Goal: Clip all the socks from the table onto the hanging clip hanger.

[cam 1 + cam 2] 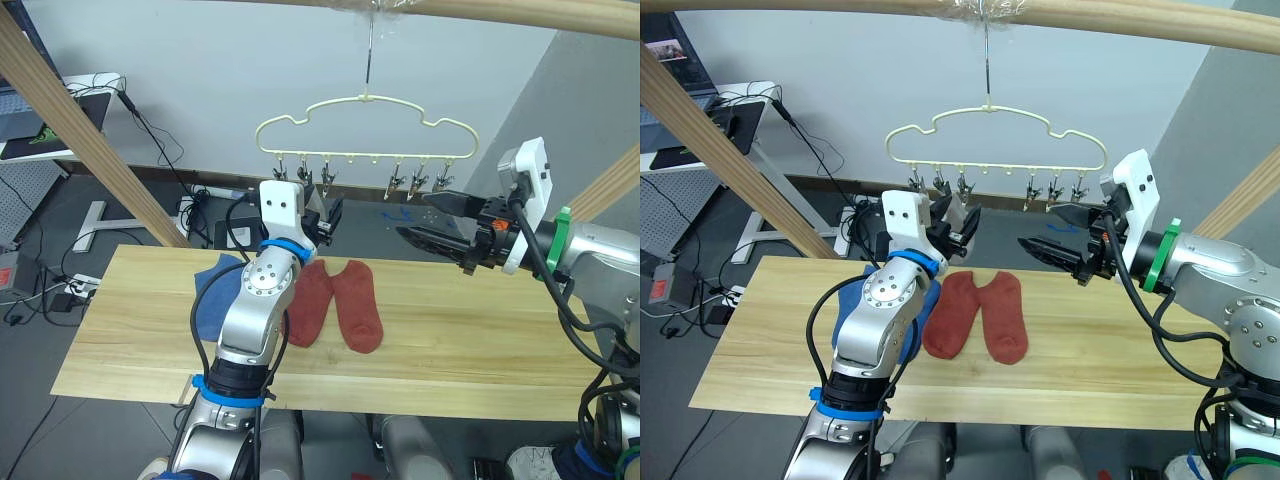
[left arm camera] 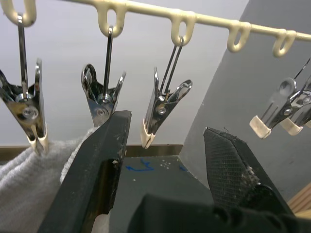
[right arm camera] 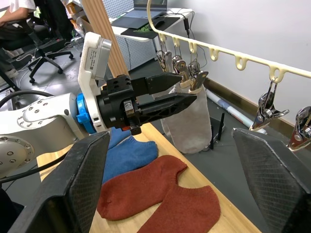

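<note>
The pale-yellow clip hanger [image 1: 367, 98] hangs by its hook from the top beam, with a row of metal clips [image 1: 400, 181] below it. A light grey sock [image 3: 190, 118] hangs from the clips at the hanger's left end. My left gripper [image 1: 327, 208] is raised right beside that sock, open, with a bare clip [image 2: 160, 114] just beyond its fingertips. My right gripper [image 1: 432, 218] hovers open under the hanger's right clips, holding nothing. Two rust-red socks [image 1: 335, 305] lie flat side by side on the table [image 1: 460, 335]. Two blue socks lie left of them, partly hidden behind my left arm.
A thick wooden pole [image 1: 82, 133] slants down at the left, a beam [image 1: 520, 10] crosses overhead and another pole [image 1: 612, 185] stands at the right. A desk with a laptop [image 1: 45, 110] and floor cables lie behind the table. A seated person [image 3: 19, 14] is at the back.
</note>
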`<state>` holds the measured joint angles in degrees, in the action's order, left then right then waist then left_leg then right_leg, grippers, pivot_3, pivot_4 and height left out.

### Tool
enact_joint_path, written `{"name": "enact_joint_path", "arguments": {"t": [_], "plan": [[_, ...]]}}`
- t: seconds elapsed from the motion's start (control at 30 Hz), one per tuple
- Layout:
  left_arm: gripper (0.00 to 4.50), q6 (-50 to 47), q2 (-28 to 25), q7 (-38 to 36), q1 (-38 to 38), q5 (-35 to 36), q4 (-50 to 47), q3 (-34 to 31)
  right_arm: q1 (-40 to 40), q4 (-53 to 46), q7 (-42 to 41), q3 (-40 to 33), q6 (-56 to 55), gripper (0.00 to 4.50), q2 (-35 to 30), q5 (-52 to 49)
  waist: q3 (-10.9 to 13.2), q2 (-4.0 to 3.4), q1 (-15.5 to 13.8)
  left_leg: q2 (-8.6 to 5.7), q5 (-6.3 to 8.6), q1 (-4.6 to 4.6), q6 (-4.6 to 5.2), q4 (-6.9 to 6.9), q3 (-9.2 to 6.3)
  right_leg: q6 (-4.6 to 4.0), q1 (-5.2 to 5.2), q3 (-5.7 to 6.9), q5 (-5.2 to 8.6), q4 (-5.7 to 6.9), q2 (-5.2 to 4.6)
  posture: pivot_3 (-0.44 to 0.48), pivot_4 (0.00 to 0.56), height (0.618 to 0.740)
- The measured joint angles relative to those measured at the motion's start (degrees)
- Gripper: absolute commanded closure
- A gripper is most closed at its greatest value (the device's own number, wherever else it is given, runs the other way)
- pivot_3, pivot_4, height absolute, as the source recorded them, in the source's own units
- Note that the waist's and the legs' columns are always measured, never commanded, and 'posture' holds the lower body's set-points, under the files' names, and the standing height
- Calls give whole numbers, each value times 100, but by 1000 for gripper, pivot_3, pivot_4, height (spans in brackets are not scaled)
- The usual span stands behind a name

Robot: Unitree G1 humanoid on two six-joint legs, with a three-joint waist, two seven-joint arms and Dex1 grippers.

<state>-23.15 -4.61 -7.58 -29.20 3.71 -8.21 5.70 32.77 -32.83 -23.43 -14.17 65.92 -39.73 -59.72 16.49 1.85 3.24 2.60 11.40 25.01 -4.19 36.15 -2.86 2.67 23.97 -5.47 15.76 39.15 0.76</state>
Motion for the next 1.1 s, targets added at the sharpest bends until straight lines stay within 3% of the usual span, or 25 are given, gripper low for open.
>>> {"name": "enact_joint_path", "arguments": {"t": [1.1], "plan": [[1771, 510, 230, 182, -813, -31, 1096, -171, -135, -73, 503, 73, -40, 292, -58, -240, -1, -1, 19, 0, 0, 0, 1, 7, 1, 6, -4, -2, -4, 1, 0, -137, 243, 740]]}}
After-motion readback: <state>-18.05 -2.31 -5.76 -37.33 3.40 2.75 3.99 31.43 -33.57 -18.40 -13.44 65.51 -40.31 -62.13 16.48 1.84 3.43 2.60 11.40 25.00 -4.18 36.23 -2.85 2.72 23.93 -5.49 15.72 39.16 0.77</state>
